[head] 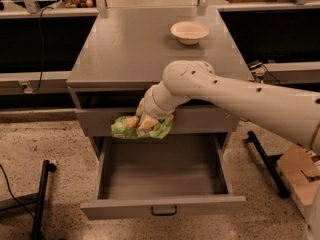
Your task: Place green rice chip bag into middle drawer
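The green rice chip bag (140, 127) hangs from my gripper (148, 119), which is shut on it. The bag is held in front of the closed upper drawer front, just above the back of the open middle drawer (162, 206). That drawer is pulled out wide, its grey tray bare, with a small black bar handle on its front. My white arm reaches in from the right and hides most of the gripper.
A white bowl (189, 32) sits on the grey cabinet top (125, 49) at the back right. A black stand leg (40, 199) is on the floor at left. A cardboard box (300, 176) and a black leg are at right.
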### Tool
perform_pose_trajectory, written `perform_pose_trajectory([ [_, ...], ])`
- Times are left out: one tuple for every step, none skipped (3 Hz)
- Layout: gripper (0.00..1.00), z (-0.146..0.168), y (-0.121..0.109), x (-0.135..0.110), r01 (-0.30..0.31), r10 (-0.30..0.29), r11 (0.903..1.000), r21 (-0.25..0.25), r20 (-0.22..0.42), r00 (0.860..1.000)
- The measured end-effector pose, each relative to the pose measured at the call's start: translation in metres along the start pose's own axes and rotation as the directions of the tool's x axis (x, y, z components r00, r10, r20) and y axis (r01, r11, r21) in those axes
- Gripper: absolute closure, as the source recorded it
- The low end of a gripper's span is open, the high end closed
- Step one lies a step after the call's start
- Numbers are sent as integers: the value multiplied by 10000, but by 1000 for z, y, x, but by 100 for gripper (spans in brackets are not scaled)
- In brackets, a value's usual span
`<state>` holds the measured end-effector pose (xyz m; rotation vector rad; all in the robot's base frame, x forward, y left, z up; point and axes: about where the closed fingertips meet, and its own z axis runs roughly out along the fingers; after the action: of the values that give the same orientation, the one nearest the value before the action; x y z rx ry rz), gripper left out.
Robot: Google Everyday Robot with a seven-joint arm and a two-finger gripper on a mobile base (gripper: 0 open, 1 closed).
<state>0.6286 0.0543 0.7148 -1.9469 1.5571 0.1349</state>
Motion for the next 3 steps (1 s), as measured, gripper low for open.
perform_pose_trajectory([
  [100,1,35,7,-640,651,9967,-494,214,9976],
  [100,-17,84,14,-1254,1283,9868,-1026,228,9915],
  [100,-23,131,41,-2079,2103,9681,-1397,25,9776],
])
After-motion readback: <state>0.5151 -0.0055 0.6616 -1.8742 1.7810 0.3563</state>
